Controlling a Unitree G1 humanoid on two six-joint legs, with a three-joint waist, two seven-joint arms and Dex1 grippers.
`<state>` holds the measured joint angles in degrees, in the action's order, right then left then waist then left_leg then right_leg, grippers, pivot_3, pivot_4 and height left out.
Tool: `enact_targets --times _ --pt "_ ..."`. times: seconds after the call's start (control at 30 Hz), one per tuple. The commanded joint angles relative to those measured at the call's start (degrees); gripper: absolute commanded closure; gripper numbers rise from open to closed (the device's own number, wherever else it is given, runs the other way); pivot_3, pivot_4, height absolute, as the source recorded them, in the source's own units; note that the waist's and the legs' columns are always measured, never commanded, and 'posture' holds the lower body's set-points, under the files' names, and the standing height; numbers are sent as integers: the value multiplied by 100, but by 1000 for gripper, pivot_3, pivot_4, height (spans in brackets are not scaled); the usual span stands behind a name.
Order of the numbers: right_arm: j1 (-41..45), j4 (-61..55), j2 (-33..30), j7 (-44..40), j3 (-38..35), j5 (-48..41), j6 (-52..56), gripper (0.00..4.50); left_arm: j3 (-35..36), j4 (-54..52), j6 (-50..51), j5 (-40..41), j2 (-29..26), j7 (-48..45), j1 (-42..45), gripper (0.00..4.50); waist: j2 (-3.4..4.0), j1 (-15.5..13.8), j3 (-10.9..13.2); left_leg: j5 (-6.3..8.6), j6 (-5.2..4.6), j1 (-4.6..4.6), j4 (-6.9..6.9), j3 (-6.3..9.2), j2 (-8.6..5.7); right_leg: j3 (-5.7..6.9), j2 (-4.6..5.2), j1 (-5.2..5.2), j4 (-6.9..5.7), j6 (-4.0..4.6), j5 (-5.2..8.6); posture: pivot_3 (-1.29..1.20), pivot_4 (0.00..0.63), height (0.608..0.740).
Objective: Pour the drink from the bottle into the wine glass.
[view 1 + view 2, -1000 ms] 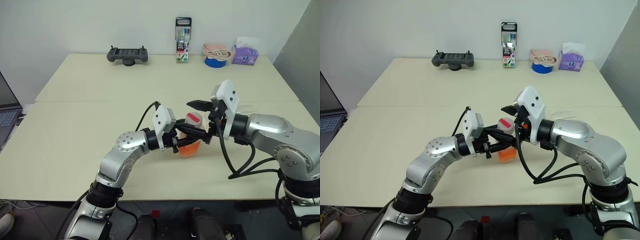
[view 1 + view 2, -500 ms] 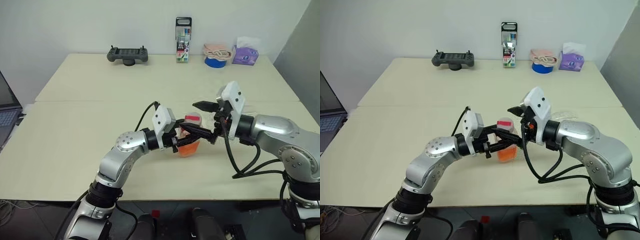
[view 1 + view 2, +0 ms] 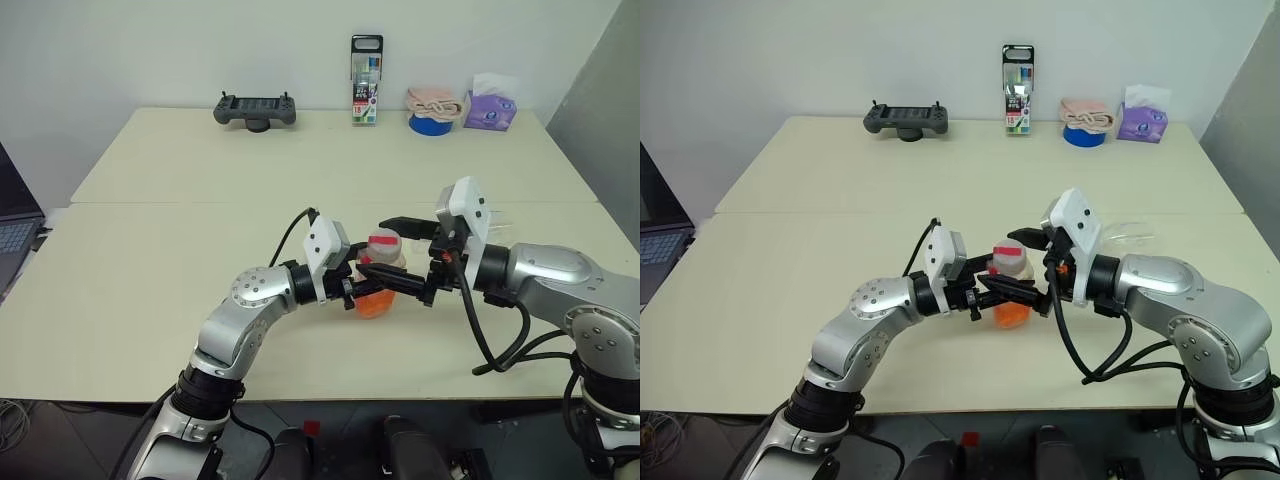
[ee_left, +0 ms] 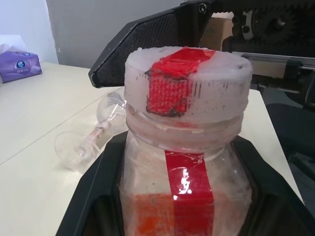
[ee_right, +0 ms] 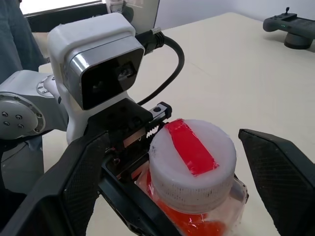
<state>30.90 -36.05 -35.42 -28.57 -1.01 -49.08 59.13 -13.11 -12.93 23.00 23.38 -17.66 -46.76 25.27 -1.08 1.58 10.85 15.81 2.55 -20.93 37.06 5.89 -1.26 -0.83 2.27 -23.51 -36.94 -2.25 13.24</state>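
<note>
Small clear plastic bottle [image 3: 380, 283] with red-and-white cap [image 5: 193, 153], orange drink inside, upright above table, clamped at body by left gripper [image 3: 372, 284]. Right gripper [image 5: 177, 196] spread wide around cap, not gripping. Probably light, smooth, squeezable; cap ribbed, best hold. Clear wine glass [image 4: 91, 135] lying nearby, fragile.

Left end effector [image 3: 372, 283] clamped, right end effector [image 3: 398, 255] agape

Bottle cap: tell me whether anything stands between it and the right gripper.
Nothing visible does. The right gripper has its open fingers on either side of the cap, while the left gripper holds the bottle below it.
</note>
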Motion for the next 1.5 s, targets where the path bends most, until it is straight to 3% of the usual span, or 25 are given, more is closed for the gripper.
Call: enact_targets --times 0.03,0.17,0.33,0.53,0.77,1.07,1.4,1.5 --pt "71 -85 10 39 -126 -60 -79 1197 55 -255 -189 -13 29 -2 84 2356 0 0 0 0 0 0 0 0 0 0 0 0 0 0 0 0 150 740" --pt "145 -59 -20 6 -151 -104 -76 2619 53 -249 -180 -19 39 -5 99 2356 0 0 0 0 0 0 0 -1 0 -1 0 0 0 0 0 0 150 740" --pt "214 49 -209 -302 -93 -52 -147 2644 56 -244 -162 -18 31 -21 110 2356 0 0 0 0 0 0 0 -1 0 -1 0 0 0 0 0 0 150 740" --pt "258 311 -1084 -2748 169 -162 -919 2644 27 -293 -140 -14 20 -38 106 2357 0 -3 0 0 -1 -2 0 -4 -2 0 1 2 8 -1 1 0 150 740" --pt "545 920 -1188 -3619 346 203 -1518 2644 2 -415 -109 -21 -10 -19 22 2357 0 13 0 0 -1 7 1 -3 4 0 -4 2 -5 -10 6 0 150 740" --pt "615 1022 -827 -2893 96 144 -1163 2645 -6 -461 -88 -14 -16 59 -5 2357 0 -2 0 0 0 2 2 -3 1 -2 0 2 1 7 -4 0 150 740" --pt "640 945 -536 -1907 -612 -753 -492 2724 -18 -373 -99 -5 -64 54 34 2360 0 -4 0 0 0 2 3 -2 0 -1 0 2 -1 8 -5 0 150 740" --pt "578 917 -594 -1593 -763 -657 -511 2724 -10 -321 -125 -17 -56 49 63 2360 0 -8 0 0 0 1 3 -2 0 -2 0 3 0 8 -5 0 150 740"
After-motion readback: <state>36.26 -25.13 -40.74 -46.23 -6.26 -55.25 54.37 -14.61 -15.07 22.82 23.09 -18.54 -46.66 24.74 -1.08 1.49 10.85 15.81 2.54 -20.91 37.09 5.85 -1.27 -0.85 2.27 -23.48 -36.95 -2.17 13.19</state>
